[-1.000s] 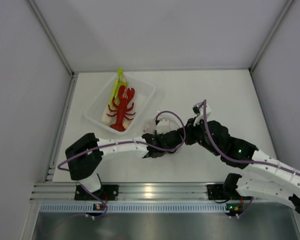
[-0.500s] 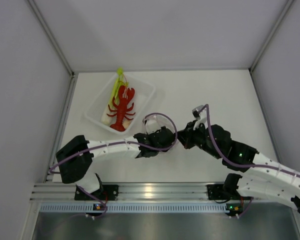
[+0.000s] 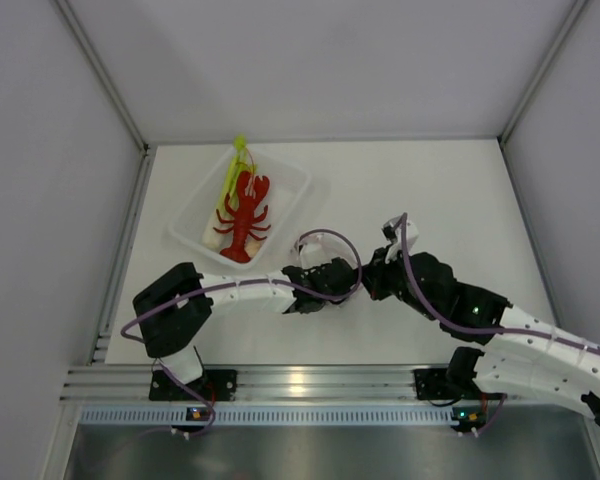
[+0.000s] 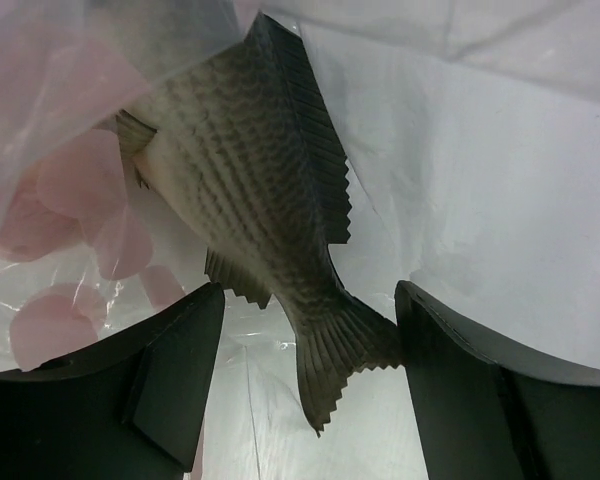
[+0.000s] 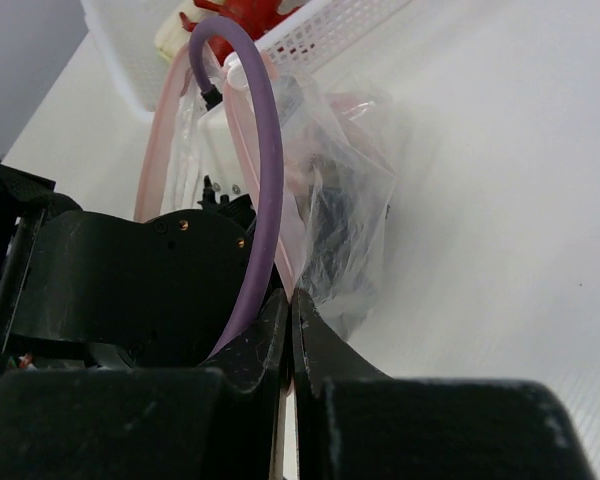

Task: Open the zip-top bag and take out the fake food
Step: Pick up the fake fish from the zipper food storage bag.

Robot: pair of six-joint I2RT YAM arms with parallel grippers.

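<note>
Step in hand: taking out the last piece; lobster (image 3: 245, 215) and leek (image 3: 232, 170) lie in the tray (image 3: 286, 190), so I judge the job well along, with the fish (image 4: 240, 170) left to fetch. The zip-top bag (image 5: 345, 210) sits on the table near the tray, on its side toward the arm bases, and is mostly hidden under the two wrists in the top view. Right gripper (image 5: 290, 300) is clenched on the bag, the pink zip strip (image 5: 152, 170) running down into its closed fingers, so it serves as anchor. Left gripper (image 4: 308, 290) is released, jaws apart with the fish's tail between them; the right finger is just beside the tail fin, and contact cannot be told. The fish's head end lies under the pink-dotted film, on the tray side; whether the tail is past the bag mouth I cannot tell. Next move, as I judge it: close the left jaws on the tail stem only, no film caught between, then draw the fish out away from the right gripper's hold and carry it to the tray; risks are pinching plastic with the fin, or dragging the whole bag.
</note>
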